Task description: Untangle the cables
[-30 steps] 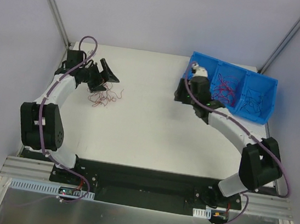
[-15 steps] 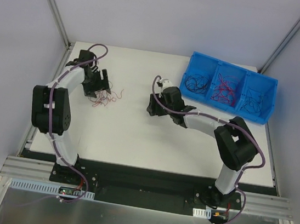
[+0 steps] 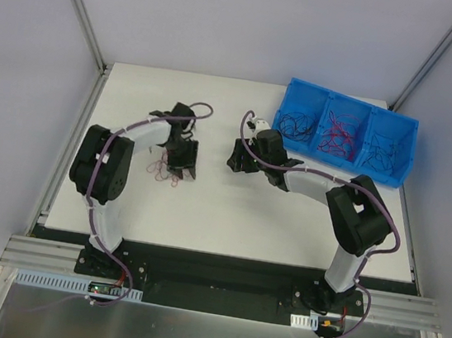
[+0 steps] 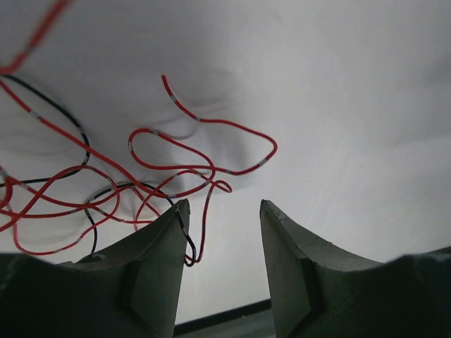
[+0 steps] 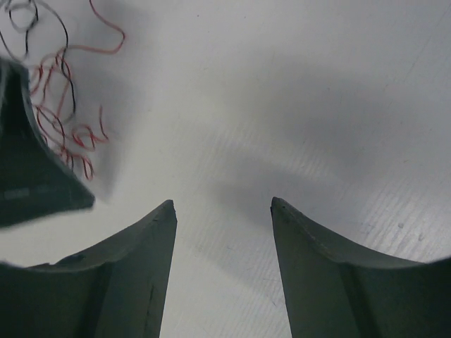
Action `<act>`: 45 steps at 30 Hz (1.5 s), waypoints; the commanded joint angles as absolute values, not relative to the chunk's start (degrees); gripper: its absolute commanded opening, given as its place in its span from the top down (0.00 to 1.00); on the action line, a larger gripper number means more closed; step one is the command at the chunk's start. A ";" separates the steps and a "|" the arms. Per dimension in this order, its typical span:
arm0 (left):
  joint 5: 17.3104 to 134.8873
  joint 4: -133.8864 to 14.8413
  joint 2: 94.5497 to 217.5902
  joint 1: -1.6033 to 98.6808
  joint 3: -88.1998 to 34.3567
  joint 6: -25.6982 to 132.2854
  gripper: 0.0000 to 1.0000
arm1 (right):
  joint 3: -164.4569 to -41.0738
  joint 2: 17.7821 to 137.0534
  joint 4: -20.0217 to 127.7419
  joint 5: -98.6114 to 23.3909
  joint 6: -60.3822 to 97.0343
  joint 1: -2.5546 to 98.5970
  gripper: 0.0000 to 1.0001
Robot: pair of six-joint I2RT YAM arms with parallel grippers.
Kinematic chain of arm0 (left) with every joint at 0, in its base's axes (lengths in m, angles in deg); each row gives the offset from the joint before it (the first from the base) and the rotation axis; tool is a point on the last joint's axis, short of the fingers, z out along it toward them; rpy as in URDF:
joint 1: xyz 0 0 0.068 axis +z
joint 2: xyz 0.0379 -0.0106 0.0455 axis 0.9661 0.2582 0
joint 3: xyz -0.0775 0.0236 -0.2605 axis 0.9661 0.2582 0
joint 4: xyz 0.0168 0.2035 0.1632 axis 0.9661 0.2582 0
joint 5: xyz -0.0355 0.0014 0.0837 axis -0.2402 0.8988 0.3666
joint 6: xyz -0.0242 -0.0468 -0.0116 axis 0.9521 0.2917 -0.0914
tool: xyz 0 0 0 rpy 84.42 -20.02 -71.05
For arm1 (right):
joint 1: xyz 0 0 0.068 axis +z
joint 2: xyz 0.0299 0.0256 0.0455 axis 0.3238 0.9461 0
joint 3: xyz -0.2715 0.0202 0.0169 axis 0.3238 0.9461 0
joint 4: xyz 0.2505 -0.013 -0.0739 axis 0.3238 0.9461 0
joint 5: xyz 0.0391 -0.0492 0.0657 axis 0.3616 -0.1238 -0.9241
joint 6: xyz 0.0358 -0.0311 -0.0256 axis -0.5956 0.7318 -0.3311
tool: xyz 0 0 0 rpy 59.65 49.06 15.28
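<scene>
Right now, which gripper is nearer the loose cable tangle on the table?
Left. The left gripper is down at the cable tangle, jaws beside its strands. The right gripper stands clearly apart, off to the tangle's right in the top view.

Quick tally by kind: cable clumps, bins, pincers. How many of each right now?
Blue bin: 1
Cable piles, one per compartment: 3
Loose cable tangle: 1
Pincers (left pincer, right pincer): 2
Total: 7

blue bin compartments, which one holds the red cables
The middle compartment: its cables are red, while the left compartment and right compartment hold black ones.
</scene>
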State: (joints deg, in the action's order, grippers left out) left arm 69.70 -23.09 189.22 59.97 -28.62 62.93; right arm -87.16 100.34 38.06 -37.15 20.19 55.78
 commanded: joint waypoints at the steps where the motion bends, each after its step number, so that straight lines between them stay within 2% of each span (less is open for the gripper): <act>1: 68.72 -22.61 181.31 50.36 -23.06 67.81 0.56 | -88.13 99.70 35.25 -39.64 18.38 55.11 0.41; 2: 68.54 -23.05 180.34 49.38 -22.09 68.43 0.55 | -87.69 99.44 35.07 -39.90 18.11 54.93 0.41; 4: 68.54 -23.31 177.88 48.85 -20.76 69.31 0.46 | -85.85 98.56 33.68 -40.34 17.41 54.58 0.41; 8: 71.17 -23.23 171.12 49.55 -20.23 67.74 0.09 | -83.73 98.28 29.81 -43.84 16.00 54.31 0.40; 9: 71.00 -23.14 169.80 50.16 -20.40 67.21 0.06 | -84.25 98.90 29.54 -45.16 15.74 54.31 0.39; 12: 69.69 -22.53 166.98 53.41 -20.67 66.06 0.04 | -86.36 101.88 28.14 -51.04 13.90 54.40 0.39; 17: 67.84 -22.26 167.50 60.61 -19.88 64.57 0.05 | -88.56 105.58 24.35 -59.75 12.39 55.98 0.37; 22: 69.85 -22.17 172.85 62.91 -20.32 63.42 0.09 | -93.91 109.01 32.76 -59.68 16.78 59.58 0.36; 25: 70.56 -22.53 175.66 63.00 -21.63 63.07 0.13 | -96.91 110.94 36.03 -59.76 17.84 60.64 0.36; 29: 68.81 -22.61 178.83 63.00 -22.25 62.81 0.25 | -98.15 111.74 39.10 -59.33 19.25 61.52 0.36; 33: 69.94 -22.88 178.23 63.00 -20.41 62.54 0.48 | -99.64 112.26 42.45 -57.83 21.27 62.31 0.36; 35: 70.65 -23.05 177.17 63.00 -19.71 62.37 0.55 | -100.95 112.96 44.73 -57.31 22.50 63.10 0.37; 37: 71.00 -23.05 176.12 62.91 -19.62 62.02 0.69 | -102.62 113.67 47.27 -56.34 24.34 64.24 0.38; 40: 70.04 -22.97 175.06 63.00 -20.05 61.58 0.83 | -105.43 114.90 51.84 -52.75 27.42 65.82 0.46; 42: 68.81 -22.88 174.36 63.00 -20.40 61.40 0.96 | -107.02 115.34 54.74 -49.06 28.56 66.79 0.54; 43: 68.72 -22.62 173.83 62.91 -20.75 61.31 1.00 | -107.63 115.43 55.54 -47.04 28.83 67.06 0.61; 45: 69.59 -21.39 171.56 63.00 -21.89 60.96 1.00 | -107.64 115.43 56.34 -43.35 28.48 67.15 0.74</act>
